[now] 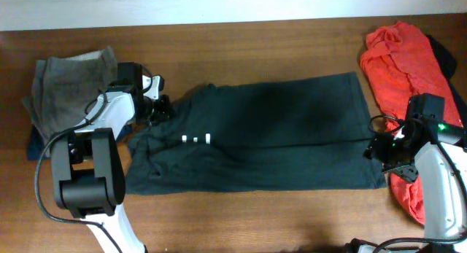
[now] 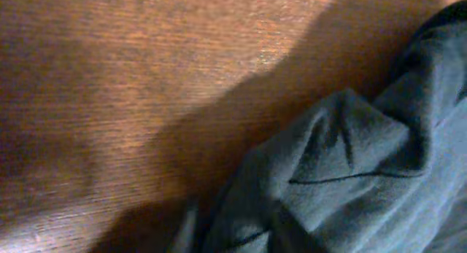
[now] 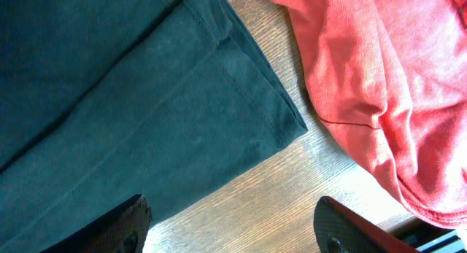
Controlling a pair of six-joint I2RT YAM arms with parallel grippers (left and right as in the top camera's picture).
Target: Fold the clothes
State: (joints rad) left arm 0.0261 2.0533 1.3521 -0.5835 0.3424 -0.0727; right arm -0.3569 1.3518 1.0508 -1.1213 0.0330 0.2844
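**Trousers at fold start, overhead and wrist views.** Lying spread flat across the middle of the bench [image 1: 255, 49]: dark trousers [image 1: 277, 129], with the waistband end bunching at the left and the leg hems ending at the right. Showing three small white marks [image 1: 197, 139] on the fabric near the left end.

Reaching in at the far left corner of the waistband: left hand [image 1: 159, 107], sitting against the rumpled cloth. Showing no fingers in the left wrist view, only puckered fabric over bare wood, so cannot tell whether clenching or released.

Hovering beside the near right hem corner: right hand [image 1: 387, 157], released. Holding its fingers [image 3: 128, 220] wide apart with nothing between them, with bare wood and the hem edge lying beyond.

Lying heaped just right of the hems, with a strip of bare wood separating the two in the right wrist view: red garment [image 1: 401, 56].

Resting at the far left, beside the left arm: grey garment [image 1: 69, 85], lying over a navy garment [image 1: 33, 147] that is peeking out at its near edge.
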